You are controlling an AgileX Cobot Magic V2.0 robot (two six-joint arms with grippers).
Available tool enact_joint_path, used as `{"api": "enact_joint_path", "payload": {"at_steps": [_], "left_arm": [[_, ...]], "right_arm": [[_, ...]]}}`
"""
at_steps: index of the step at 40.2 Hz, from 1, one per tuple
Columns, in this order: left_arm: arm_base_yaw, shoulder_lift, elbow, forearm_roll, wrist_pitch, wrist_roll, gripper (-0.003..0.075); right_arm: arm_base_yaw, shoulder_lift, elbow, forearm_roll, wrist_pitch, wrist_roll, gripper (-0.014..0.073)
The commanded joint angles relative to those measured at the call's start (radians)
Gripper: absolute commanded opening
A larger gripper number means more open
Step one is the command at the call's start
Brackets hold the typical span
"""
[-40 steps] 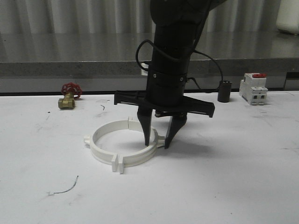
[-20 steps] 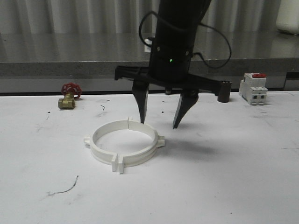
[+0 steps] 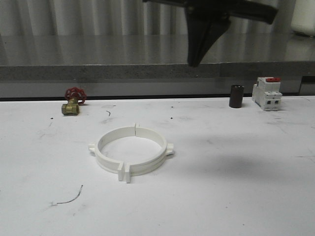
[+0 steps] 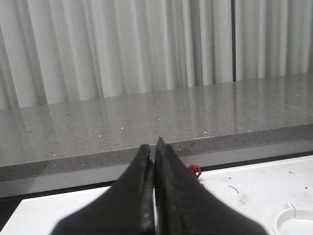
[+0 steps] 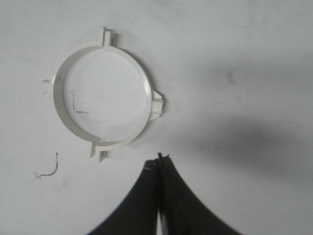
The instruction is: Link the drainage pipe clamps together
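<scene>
The two white drainage pipe clamps (image 3: 130,151) lie flat on the white table, meeting as one ring with tab pairs at its near and far sides. From above, the clamps (image 5: 101,95) show a small lug on each side. My right gripper (image 3: 195,62) hangs high above and to the right of the ring, shut and empty. In its wrist view the right gripper (image 5: 159,159) points at bare table just beside the ring. My left gripper (image 4: 154,144) is shut with nothing in it, facing the grey ledge, with an edge of the clamps (image 4: 293,221) in the corner.
A brass valve with a red handle (image 3: 73,101) sits at the back left. A black cylinder (image 3: 236,96) and a white circuit breaker (image 3: 267,93) stand at the back right. A thin wire scrap (image 3: 69,196) lies near the front left. A grey ledge (image 3: 98,71) runs behind.
My right gripper has lifted from the ring's right side to well above it, and its fingers have gone from open to shut. The ring stays in place.
</scene>
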Motion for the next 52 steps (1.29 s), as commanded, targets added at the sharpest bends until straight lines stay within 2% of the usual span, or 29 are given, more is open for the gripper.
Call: {"api": "enact_joint_path", "payload": {"at_steps": [1, 8, 15, 19, 25, 29, 43, 52], "left_arm": [[0.002, -0.002, -0.027, 0.003, -0.076, 0.001, -0.0020], [0.002, -0.002, -0.027, 0.003, -0.076, 0.001, -0.0020], [0.002, -0.002, -0.027, 0.003, -0.076, 0.001, -0.0020], [0.002, -0.002, -0.027, 0.003, -0.076, 0.001, -0.0020], [0.002, -0.002, -0.027, 0.003, -0.076, 0.001, -0.0020], [0.002, -0.002, -0.027, 0.003, -0.076, 0.001, -0.0020], [0.002, -0.002, -0.027, 0.003, -0.076, 0.001, -0.0020], [0.002, -0.002, -0.027, 0.003, -0.076, 0.001, -0.0020]], "right_arm": [[-0.056, -0.138, 0.033, -0.012, -0.005, -0.057, -0.0066], [-0.196, -0.333, 0.231, -0.014, -0.042, -0.134, -0.0067], [-0.314, -0.544, 0.490, -0.022, -0.158, -0.181, -0.0067], [-0.317, -0.678, 0.653, -0.071, -0.278, -0.183, -0.0069], [-0.301, -0.897, 0.886, -0.243, -0.444, -0.208, -0.0069], [-0.290, -1.042, 1.001, -0.306, -0.517, -0.210, -0.0069], [-0.284, -1.520, 1.193, -0.341, -0.595, -0.210, -0.0069], [-0.284, -1.606, 1.211, -0.341, -0.612, -0.210, -0.0069]]}}
